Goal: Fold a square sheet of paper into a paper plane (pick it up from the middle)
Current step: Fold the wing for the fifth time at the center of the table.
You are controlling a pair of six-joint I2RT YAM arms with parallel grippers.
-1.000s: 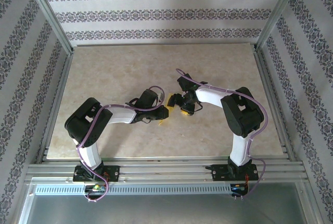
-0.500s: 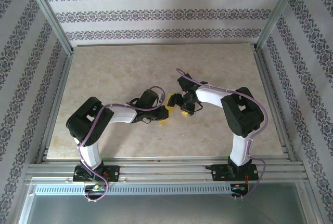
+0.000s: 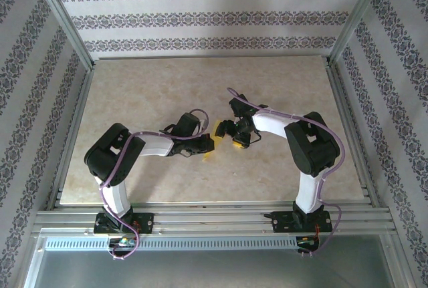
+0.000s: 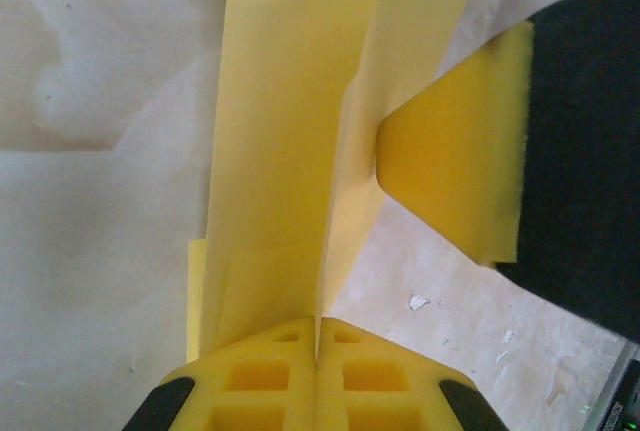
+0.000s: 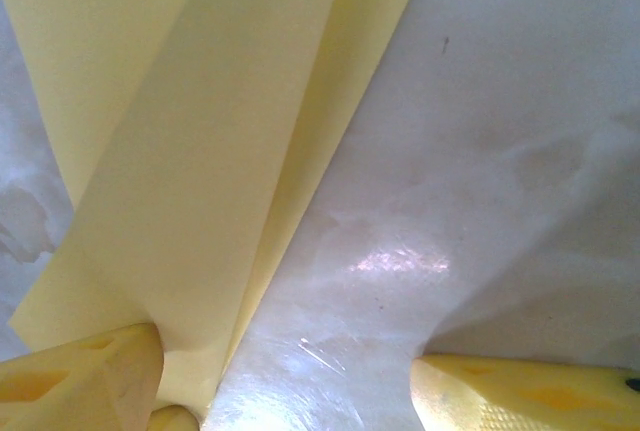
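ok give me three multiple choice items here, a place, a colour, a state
1. Where is the folded yellow paper sheet? A) between the left gripper and right gripper, near the beige marbled table's middle B) its far left corner C) its near right corner
2. What colour are the left gripper's fingers? A) red B) yellow C) blue
3. The left gripper is: A) wide open B) shut on the sheet C) shut empty
Answers: 1 A, top view shows it there; 2 B, its wrist view; 3 B, fingers meet around paper.

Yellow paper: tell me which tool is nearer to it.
Left. The left tool is clamped on the paper; the right tool stands open beside it, one finger at its side.
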